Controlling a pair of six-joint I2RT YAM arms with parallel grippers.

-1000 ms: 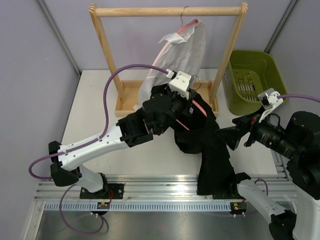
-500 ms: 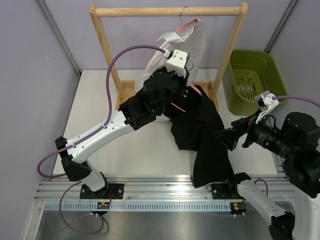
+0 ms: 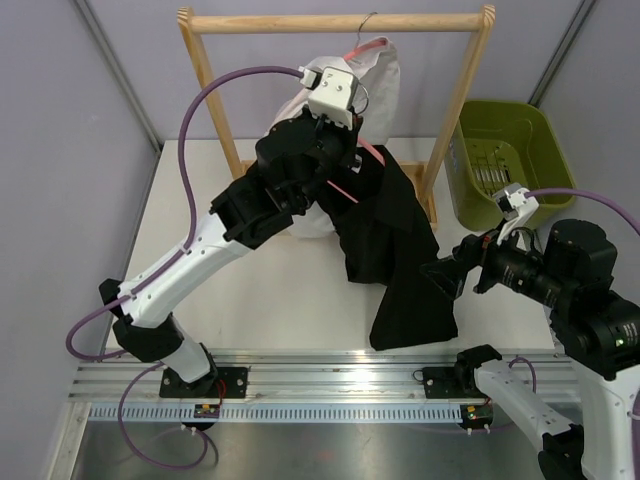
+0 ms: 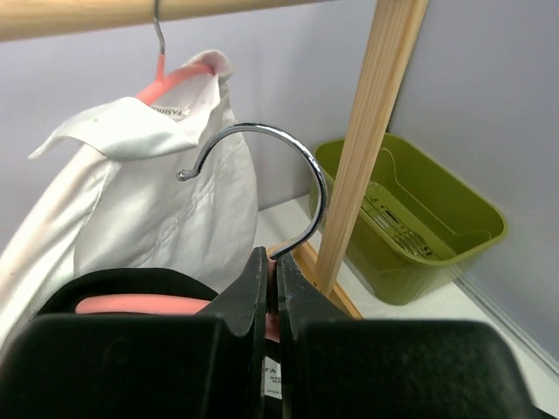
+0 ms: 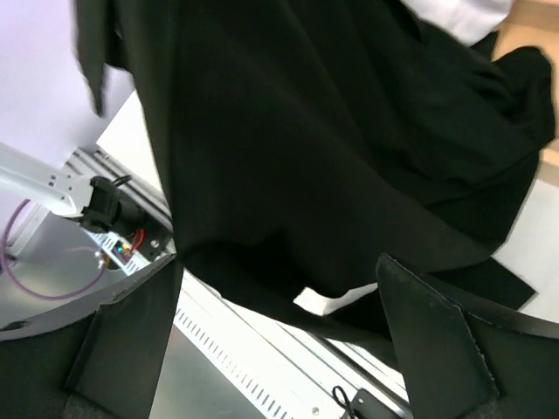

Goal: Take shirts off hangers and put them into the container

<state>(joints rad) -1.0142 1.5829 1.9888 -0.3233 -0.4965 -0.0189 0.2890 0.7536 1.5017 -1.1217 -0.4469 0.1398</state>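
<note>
**Left arm lifts the black shirt by its hanger, right arm waits open at the cloth**

The left gripper (image 4: pixel 272 266) has its two fingers pressed together on the neck of a pink hanger (image 4: pixel 131 305), just under the silver hook (image 4: pixel 306 170). The hook is free in the air and hangs on nothing. I judge the grip is taken at the neck because it is the one stiff part there, so the whole garment follows the arm.

From this hanger the black shirt (image 3: pixel 395 250) falls down in a long fold, its lower end over the table (image 3: pixel 280 290). Held high like this, the cloth hangs open toward the other arm.

The right gripper (image 5: pixel 278 260) has its fingers spread wide and holds nothing. The black cloth fills its view, very close in front of the fingers; whether it already touches them I cannot tell. It seems ready to pinch the shirt and pull it off the hanger.

Behind the left gripper, the white shirt (image 4: pixel 166 201) hangs on the second pink hanger (image 4: pixel 175 77) from the wooden rail (image 3: pixel 335 22), not yet handled.

The container (image 4: pixel 419 275) stands at the right, beyond the rack post, with no shirt in it
</note>
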